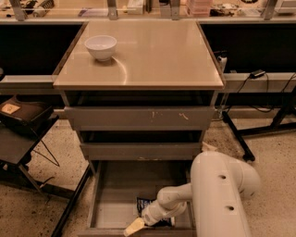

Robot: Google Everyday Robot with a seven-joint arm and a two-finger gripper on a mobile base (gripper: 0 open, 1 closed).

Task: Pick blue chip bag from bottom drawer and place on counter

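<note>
A small crinkled dark navy chip bag [145, 204] lies near the front of the deep grey metal bottom drawer [111, 203]. The beige gripper [134, 227] is at the bag's front corner, not gripping it.

The place appeared to be a robotics lab or workshop, not a home. A grey metal three-drawer cabinet with a glossy tan counter [157, 55] stood alone on a speckled floor [37, 213], ringed by long workbenches [64, 11] whose tops carried cluttered gear too small to identify. A cabled power adapter [257, 73] lay on the bench at right. A white bowl [101, 47] sat on the counter. A white robot arm [217, 194] bent downward, its gripper [134, 227] low at the front edge of the open bottom drawer [108, 208].
</note>
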